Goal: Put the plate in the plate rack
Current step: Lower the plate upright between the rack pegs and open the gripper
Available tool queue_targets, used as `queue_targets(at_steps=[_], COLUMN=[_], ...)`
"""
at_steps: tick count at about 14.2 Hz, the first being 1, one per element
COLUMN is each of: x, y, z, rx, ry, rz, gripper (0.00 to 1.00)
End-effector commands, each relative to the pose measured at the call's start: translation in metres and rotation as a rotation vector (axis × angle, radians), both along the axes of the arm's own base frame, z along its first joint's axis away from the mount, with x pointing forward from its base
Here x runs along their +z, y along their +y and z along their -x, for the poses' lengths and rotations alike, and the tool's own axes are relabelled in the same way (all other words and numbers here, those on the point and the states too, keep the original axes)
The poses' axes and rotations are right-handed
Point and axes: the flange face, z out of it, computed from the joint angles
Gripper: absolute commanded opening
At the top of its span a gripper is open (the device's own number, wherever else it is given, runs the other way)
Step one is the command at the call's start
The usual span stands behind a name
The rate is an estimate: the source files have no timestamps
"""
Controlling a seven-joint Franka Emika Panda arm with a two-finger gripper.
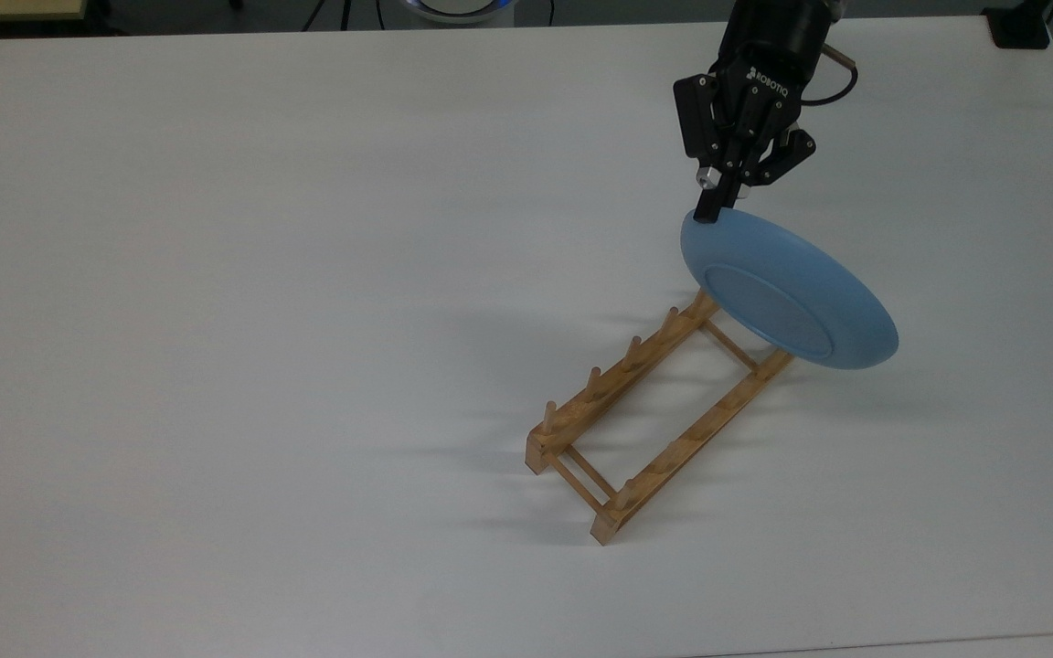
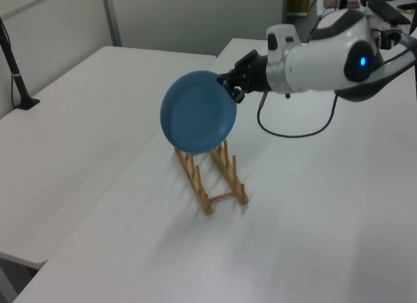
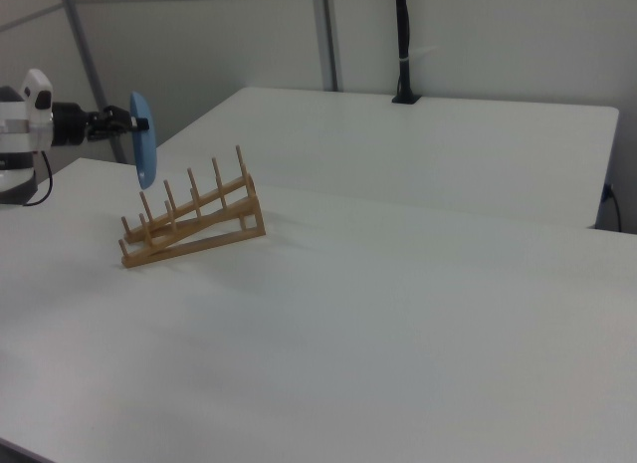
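Because the plate (image 1: 787, 297) looks glossy, stiff and probably breakable, it is likely to slip or swing when held by one spot on its rim, so a firm pinch at the edge, as here, seems the sensible hold. Closed on that upper rim, the pincer (image 1: 717, 203) carries the plate on edge in the air, the disc hanging below and beyond its fingertips. Directly under the plate's lower edge stands the rack (image 1: 650, 416) on the surface (image 1: 261, 274), apparently not yet touched. From the left view the arm reaches in nearly level, wrist turned so the plate's hollow face (image 2: 197, 113) looks along the rack's length; the right view shows the plate (image 3: 143, 139) almost upright over the low end pegs (image 3: 149, 219).
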Motion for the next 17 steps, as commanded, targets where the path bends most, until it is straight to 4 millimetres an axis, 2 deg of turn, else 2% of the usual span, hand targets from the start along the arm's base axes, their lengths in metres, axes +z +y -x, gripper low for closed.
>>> queue_targets(at_steps=[1,4,8,10,15,17], x=[-0.015,-0.027,-0.041,-0.056,-0.072,-0.074], y=[0.006,0.011,0.011,0.008,0.010,0.017], z=[0.006,0.012,0.010,0.010,0.008,0.012], rx=[-0.026,-0.032,-0.044,-0.051,-0.045,-0.033], ry=[-0.075,-0.081,-0.066,-0.045,-0.024,-0.022], rz=[0.009,0.012,0.029,0.047,0.061,0.063], gripper=[0.00,0.00,0.00,0.00,0.00,0.00])
